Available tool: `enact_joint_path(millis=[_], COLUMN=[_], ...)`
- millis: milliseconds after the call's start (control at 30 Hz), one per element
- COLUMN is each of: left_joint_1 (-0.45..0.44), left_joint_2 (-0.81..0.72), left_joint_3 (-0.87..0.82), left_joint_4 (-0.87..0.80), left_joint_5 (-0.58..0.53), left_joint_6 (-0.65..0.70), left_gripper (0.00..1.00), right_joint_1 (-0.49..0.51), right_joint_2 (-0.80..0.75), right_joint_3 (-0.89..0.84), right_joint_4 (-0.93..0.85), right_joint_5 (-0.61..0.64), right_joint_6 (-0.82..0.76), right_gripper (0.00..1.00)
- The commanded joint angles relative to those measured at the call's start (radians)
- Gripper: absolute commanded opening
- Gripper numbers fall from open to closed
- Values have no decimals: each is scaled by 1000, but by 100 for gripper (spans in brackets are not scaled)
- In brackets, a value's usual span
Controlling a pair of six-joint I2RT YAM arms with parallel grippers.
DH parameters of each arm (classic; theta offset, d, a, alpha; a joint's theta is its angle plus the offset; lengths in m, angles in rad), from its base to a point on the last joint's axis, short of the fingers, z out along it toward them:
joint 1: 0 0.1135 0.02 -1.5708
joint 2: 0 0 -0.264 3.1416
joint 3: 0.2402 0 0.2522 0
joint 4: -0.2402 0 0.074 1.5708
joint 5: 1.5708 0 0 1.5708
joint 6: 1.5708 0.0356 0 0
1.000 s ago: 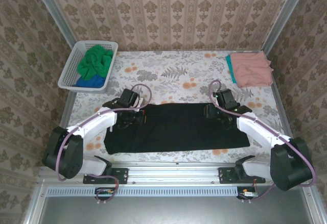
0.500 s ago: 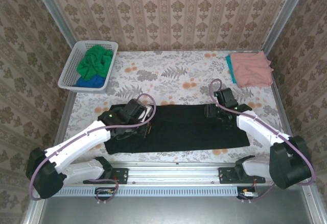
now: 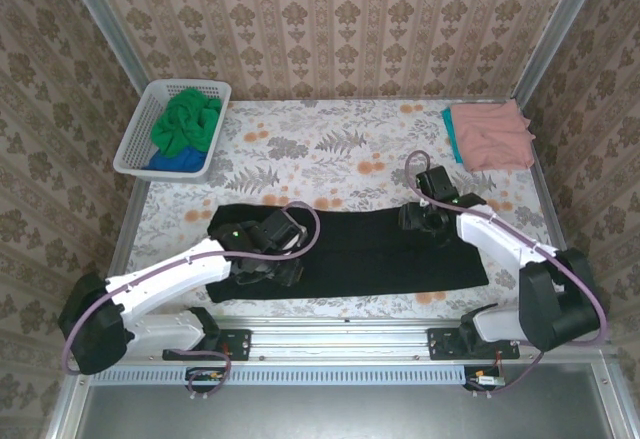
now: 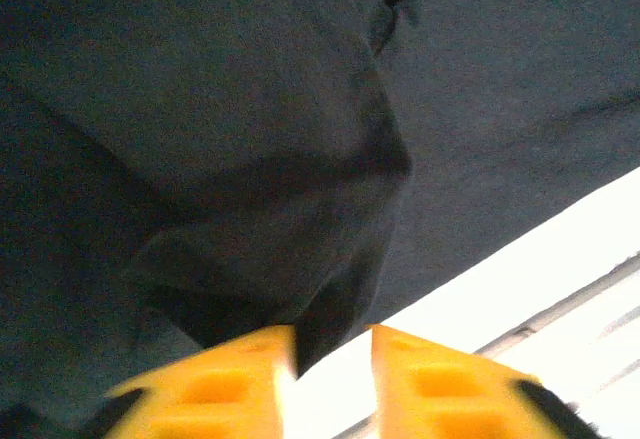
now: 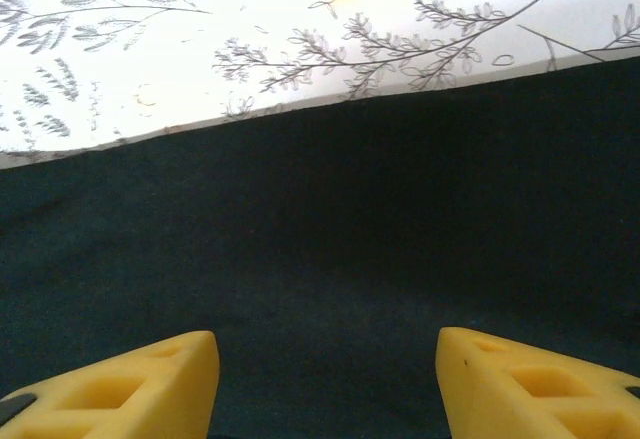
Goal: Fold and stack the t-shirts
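A black t-shirt (image 3: 380,254) lies as a long strip across the near half of the table. My left gripper (image 3: 283,264) is low over its left part, near the front edge. In the left wrist view a raised fold of the black t-shirt (image 4: 250,109) ends in a corner that hangs beside the left fingertip (image 4: 240,369). The left gripper (image 4: 333,344) has a narrow bright gap between its fingers and pinches nothing. My right gripper (image 3: 415,221) hovers over the shirt's far right edge. It (image 5: 328,359) stands open above flat black cloth (image 5: 330,219).
A white lattice basket (image 3: 133,139) at the back left holds a green tee (image 3: 188,119) and a blue tee (image 3: 175,162). A folded salmon pink tee (image 3: 492,134) lies on a teal one (image 3: 449,129) at the back right. A metal rail (image 3: 340,337) runs along the front.
My left arm has swung toward the front edge, and its jaws have parted. The right gripper has opened slightly wider.
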Motion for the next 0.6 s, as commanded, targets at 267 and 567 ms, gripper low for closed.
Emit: enact_joint_path(millis=[267,567], left_joint_1=[139,468], left_joint_2=[-63,87], left_joint_3=[9,-86], left_joint_4=[72,367], left_joint_5=[138,193], left_joint_6=[76,98], left_gripper=[69,72], right_joint_1=[-120,-276], right_joint_2=[307,392], right_joint_3=[187,200], right_joint_4=[-168,-133], right_joint_5=[158,40], right_joint_6=[15,19], right_gripper=[59,57])
